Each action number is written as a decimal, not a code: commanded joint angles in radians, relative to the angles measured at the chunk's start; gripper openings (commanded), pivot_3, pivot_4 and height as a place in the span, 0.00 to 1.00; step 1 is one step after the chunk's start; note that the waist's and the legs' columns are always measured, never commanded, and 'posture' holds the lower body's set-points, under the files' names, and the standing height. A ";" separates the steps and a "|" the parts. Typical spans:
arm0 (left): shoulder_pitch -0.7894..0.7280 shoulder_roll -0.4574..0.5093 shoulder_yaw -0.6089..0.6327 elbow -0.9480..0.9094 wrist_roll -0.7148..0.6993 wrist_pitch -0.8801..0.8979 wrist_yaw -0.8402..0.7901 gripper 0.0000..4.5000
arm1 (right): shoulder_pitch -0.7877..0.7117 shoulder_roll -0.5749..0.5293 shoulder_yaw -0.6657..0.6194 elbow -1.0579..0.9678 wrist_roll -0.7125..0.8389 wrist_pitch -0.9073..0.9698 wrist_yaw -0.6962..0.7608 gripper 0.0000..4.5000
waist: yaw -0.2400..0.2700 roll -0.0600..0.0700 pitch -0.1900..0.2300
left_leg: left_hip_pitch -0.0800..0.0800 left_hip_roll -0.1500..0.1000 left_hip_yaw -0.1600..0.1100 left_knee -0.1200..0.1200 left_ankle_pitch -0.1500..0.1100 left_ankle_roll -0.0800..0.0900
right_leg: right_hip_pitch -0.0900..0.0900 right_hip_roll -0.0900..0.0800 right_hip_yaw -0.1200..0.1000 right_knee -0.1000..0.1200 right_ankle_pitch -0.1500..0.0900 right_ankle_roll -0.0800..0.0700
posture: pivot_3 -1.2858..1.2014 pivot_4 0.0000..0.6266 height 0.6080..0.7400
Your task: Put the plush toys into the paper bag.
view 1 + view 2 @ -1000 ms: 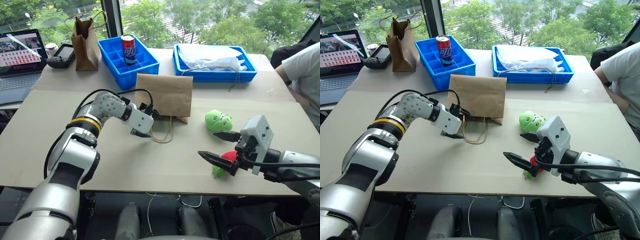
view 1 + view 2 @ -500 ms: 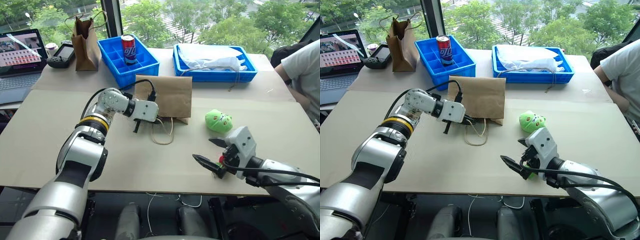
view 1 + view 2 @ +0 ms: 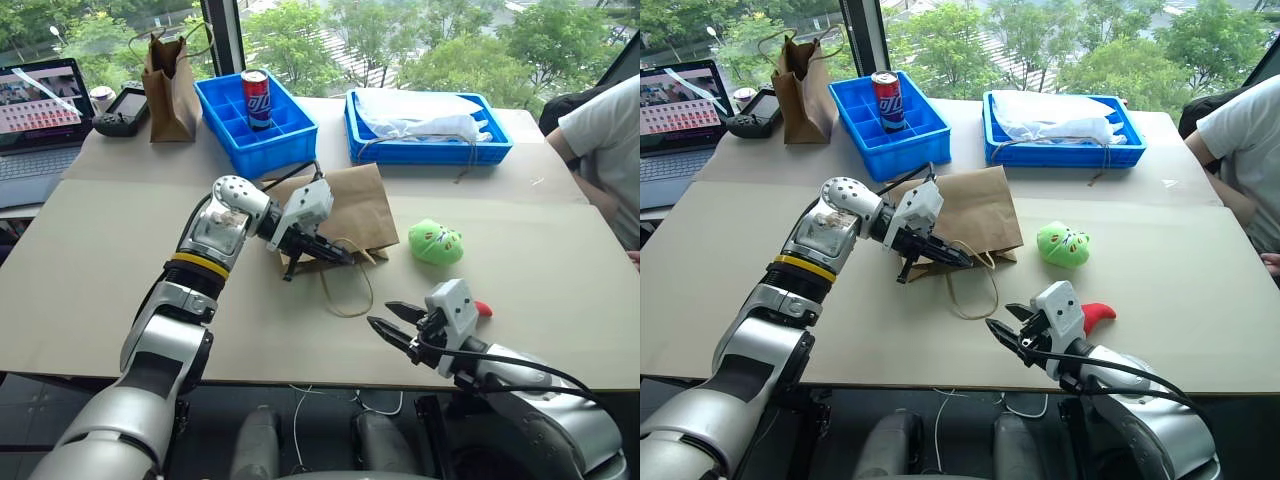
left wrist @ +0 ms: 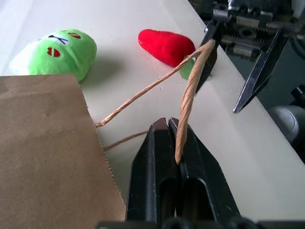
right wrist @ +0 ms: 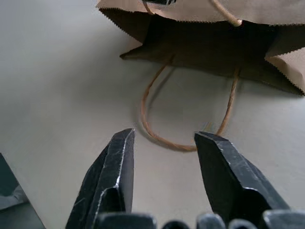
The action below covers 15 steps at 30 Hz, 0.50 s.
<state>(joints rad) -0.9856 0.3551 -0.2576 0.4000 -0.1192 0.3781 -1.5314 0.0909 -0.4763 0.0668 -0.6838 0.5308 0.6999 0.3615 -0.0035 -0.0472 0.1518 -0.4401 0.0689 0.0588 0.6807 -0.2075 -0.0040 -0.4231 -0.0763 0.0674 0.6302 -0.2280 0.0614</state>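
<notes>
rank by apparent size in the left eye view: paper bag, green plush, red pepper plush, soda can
1. paper bag
2. green plush
3. soda can, though it stands farther from the camera, so this is unsure
4. red pepper plush, mostly hidden behind the right claw

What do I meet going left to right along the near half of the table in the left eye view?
Left end effector shut on the twine handle → right end effector → green toy → red toy.
</notes>
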 commanded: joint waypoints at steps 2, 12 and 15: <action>-0.025 -0.021 0.002 -0.096 -0.056 0.146 0.053 0.00 | -0.089 0.079 0.043 0.131 -0.077 -0.081 -0.021 0.08 | -0.004 0.001 0.000 | 0.000 0.000 0.000 0.000 0.001 0.000 | 0.000 0.000 0.000 0.000 0.000 0.000 | 0.52 0.24 0.94; -0.026 0.005 -0.024 -0.153 -0.085 0.229 0.066 0.00 | -0.362 0.296 0.101 0.594 -0.219 -0.374 0.026 0.00 | -0.011 0.003 0.000 | 0.000 0.000 -0.004 -0.001 0.001 0.001 | -0.001 0.003 0.001 0.001 -0.001 -0.002 | 0.52 0.24 0.94; -0.049 0.009 -0.007 -0.139 -0.095 0.243 0.088 0.00 | -0.403 0.333 0.090 0.726 -0.245 -0.443 0.034 0.00 | -0.010 0.003 0.000 | 0.000 0.000 -0.004 -0.001 0.001 0.001 | 0.000 0.003 0.001 0.001 -0.001 -0.002 | 0.52 0.24 0.94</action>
<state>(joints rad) -0.9923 0.3658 -0.2835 0.2811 -0.1886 0.6132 -1.4616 -0.2885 -0.1504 0.1760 -0.0118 0.3065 0.3260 0.3863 -0.0136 -0.0443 0.1523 -0.4402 0.0686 0.0549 0.6793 -0.2068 -0.0035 -0.4236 -0.0733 0.0683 0.6312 -0.2289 0.0598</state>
